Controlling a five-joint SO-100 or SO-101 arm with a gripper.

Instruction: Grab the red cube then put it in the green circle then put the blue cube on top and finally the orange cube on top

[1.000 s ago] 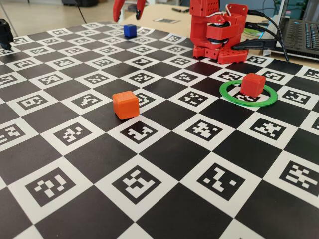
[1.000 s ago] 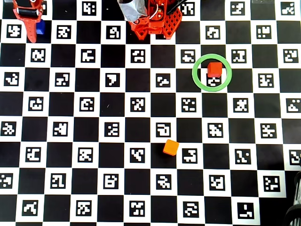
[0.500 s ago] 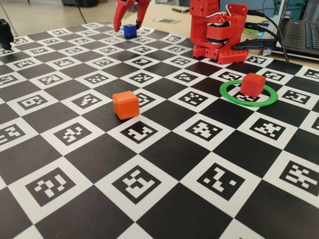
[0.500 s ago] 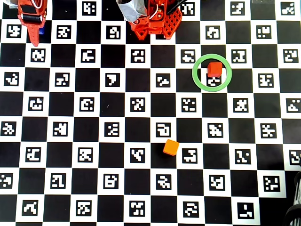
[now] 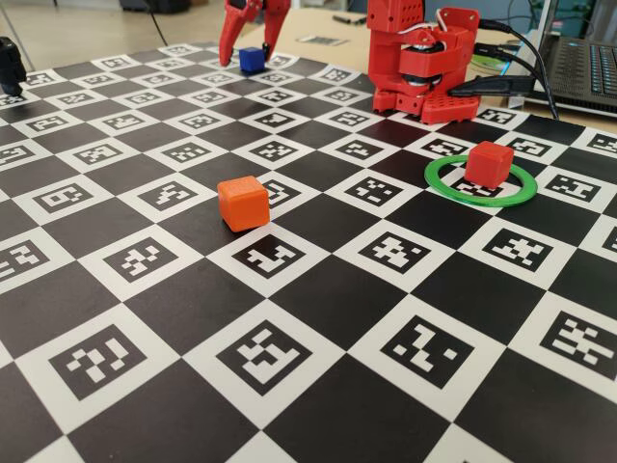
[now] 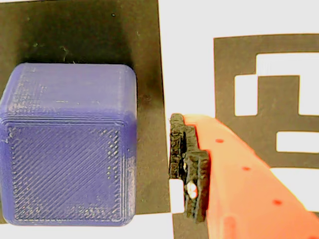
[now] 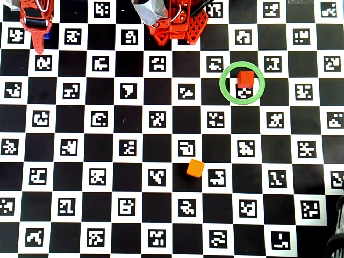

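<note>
The blue cube (image 5: 253, 60) sits at the far edge of the checkered mat, and my red gripper (image 5: 245, 55) stands open over it, one finger on each side. In the wrist view the blue cube (image 6: 67, 149) fills the left side, and a black finger pad (image 6: 185, 164) stands a narrow gap to its right, not touching; the other finger is out of frame. From overhead the gripper hides nearly all of the cube. The red cube (image 5: 489, 164) (image 7: 245, 79) rests inside the green circle (image 5: 482, 203) (image 7: 222, 83). The orange cube (image 5: 242, 203) (image 7: 195, 168) lies alone mid-mat.
The arm's red base (image 5: 424, 68) (image 7: 174, 21) stands at the back of the mat, with cables running right to a laptop (image 5: 588, 68). A black object (image 5: 10, 63) sits at the left edge, and another dark object (image 7: 336, 242) at the overhead view's bottom right corner.
The gripper has come down from above the blue cube to straddle it, jaws still apart. The cubes and the ring have not moved.
</note>
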